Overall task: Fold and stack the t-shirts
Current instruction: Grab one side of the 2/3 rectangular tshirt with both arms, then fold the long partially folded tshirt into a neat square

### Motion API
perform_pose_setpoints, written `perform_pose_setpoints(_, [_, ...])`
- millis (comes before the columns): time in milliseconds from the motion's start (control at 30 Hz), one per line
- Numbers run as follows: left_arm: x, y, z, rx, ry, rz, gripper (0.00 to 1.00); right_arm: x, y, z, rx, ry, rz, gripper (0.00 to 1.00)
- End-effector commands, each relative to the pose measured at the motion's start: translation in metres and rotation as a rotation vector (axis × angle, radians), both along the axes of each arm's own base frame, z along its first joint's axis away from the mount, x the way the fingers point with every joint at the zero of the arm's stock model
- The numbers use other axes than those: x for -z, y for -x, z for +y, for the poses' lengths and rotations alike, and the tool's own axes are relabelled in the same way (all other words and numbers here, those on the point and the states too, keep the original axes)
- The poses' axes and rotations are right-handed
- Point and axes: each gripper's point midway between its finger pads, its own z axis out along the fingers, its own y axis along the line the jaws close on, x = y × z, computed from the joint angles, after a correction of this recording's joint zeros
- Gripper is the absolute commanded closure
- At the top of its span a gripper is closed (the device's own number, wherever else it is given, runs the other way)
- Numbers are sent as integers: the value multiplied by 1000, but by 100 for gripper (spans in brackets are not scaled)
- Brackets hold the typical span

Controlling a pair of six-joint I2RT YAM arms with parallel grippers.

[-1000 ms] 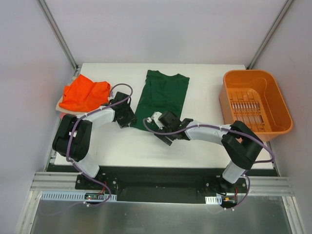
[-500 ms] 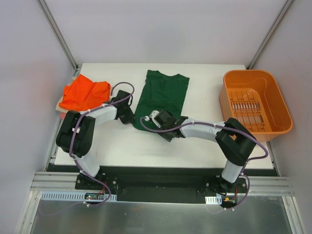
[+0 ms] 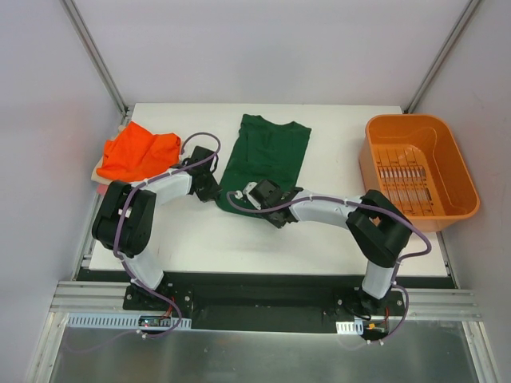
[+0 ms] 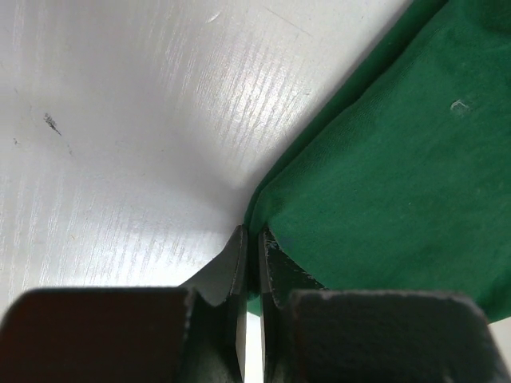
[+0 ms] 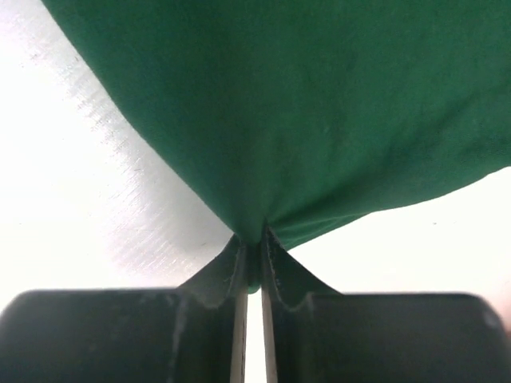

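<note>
The dark green t-shirt [image 3: 267, 152] lies folded lengthwise in the middle of the white table. My left gripper [image 3: 214, 191] is shut on its near left corner; the left wrist view shows the hem [image 4: 383, 175] pinched between the fingertips of the gripper [image 4: 253, 235]. My right gripper [image 3: 254, 198] is shut on the near edge a little to the right, and in the right wrist view the cloth [image 5: 303, 104] bunches into the closed gripper [image 5: 252, 239]. The orange t-shirt [image 3: 140, 153] sits crumpled at the far left on a pale cloth [image 3: 99, 172].
An orange plastic basket [image 3: 403, 118] stands at the right edge of the table. The bare white tabletop [image 3: 239, 239] runs along the near side in front of both arms. Grey walls close in on the left and right.
Both grippers have closed on the green shirt's near hem. The right gripper has stayed about where it was, and the left has edged right onto the corner.
</note>
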Motion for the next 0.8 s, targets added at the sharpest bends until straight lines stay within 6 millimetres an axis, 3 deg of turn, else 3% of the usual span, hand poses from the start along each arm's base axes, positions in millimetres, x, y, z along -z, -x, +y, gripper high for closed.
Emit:
perform_pose_setpoints(0, [-18, -13, 12, -17, -51, -60, 100, 15, 28, -19, 3, 72, 138, 95])
perform_pose_setpoints(33, [-19, -12, 13, -14, -53, -64, 100, 15, 30, -18, 4, 62, 143, 100])
perform_pose_setpoints(100, [-24, -9, 14, -15, -53, -78, 100, 10, 36, -10, -8, 14, 166, 100])
perform_pose_setpoints(233, [-37, 7, 32, -64, -95, -100, 100, -16, 61, 22, -69, -134, 210, 100])
perform_pose_setpoints(533, [-105, 61, 79, -185, -119, -329, 100, -103, 173, 111, -220, -625, 619, 100])
perform_pose_setpoints(633, [-129, 72, 85, -197, -91, -416, 100, -138, 207, 125, -336, -745, 712, 100])
perform_pose_setpoints(767, [-161, 83, 79, -173, -6, -513, 100, -180, 235, 134, -433, -895, 832, 100])
